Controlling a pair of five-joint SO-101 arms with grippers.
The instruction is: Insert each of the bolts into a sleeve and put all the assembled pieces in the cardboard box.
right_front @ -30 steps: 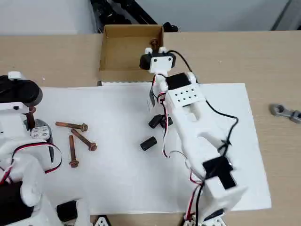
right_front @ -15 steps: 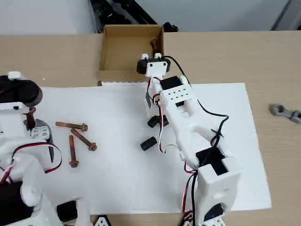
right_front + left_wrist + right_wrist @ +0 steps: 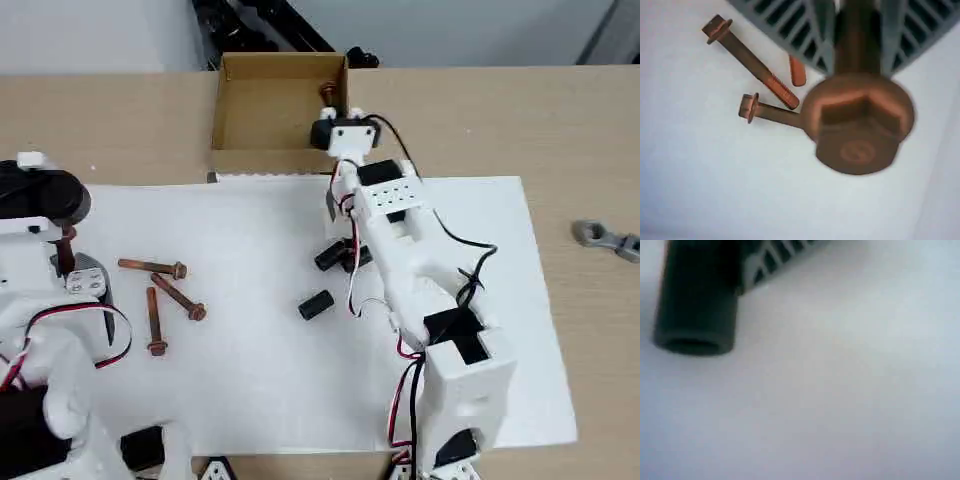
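Pale wood desk [image 3: 110, 110] carries a white sheet [image 3: 250, 390] spread over the part on the near side of the cardboard box [image 3: 270, 110]. Farthest from the box, off its near left, the left gripper [image 3: 857, 60] has its grey ribbed fingers [image 3: 790, 30] clamped on the shank of a held bolt [image 3: 857, 125]. That bolt's long axis runs in line with the fingers, and its hex head sticks out past their tips.

Closer to the box on the same side, three loose bolts [image 3: 155, 320] lie flat and bunched. One runs lengthwise toward the box with its head at the end away from it, one lies diagonal, and one lies parallel to the box's front wall.

Straight out from the box's near right corner lie the loose sleeves [image 3: 316, 304], one alone and the rest partly under the right arm.

The right gripper [image 3: 340, 125] hangs at that corner. Its fingers seem to pinch a black sleeve [image 3: 697, 300], whose open bore points down at the sheet.

A brown bolt [image 3: 327, 92] stands against the box's right wall. A wrench [image 3: 605, 237] lies well off to the box's right. Behind the box are dark gear [image 3: 260, 25] and a pale wall.
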